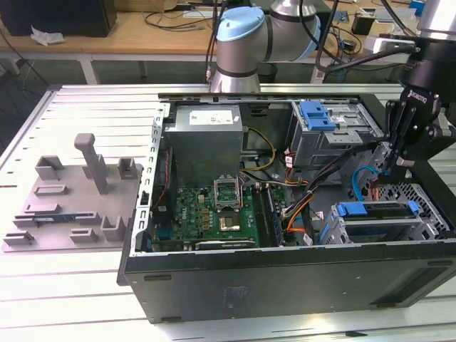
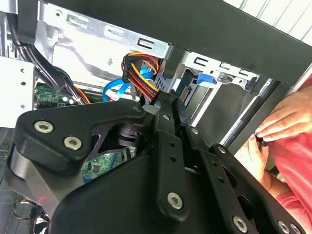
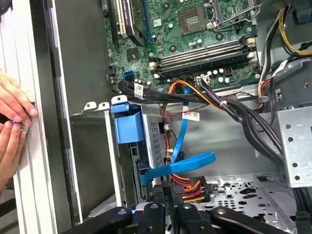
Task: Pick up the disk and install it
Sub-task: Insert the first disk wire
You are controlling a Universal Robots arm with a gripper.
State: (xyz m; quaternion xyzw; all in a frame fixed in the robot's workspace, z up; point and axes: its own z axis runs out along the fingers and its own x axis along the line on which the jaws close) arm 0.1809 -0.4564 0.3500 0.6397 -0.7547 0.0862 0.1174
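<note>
Disk in cage at case edge | jaws nearly closed beside cables

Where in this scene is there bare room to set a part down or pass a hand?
Free: the slotted table in front of and behind the grey fixture plate. Inside the case, only the smooth metal floor between the motherboard and the drive cage. Crowded: cables beside the motherboard.

Robotics laboratory workcell. An open computer case lies on a slotted metal table; a grey fixture plate sits beside the case, with a robot arm and a cable-strewn wooden bench beyond it.
</note>
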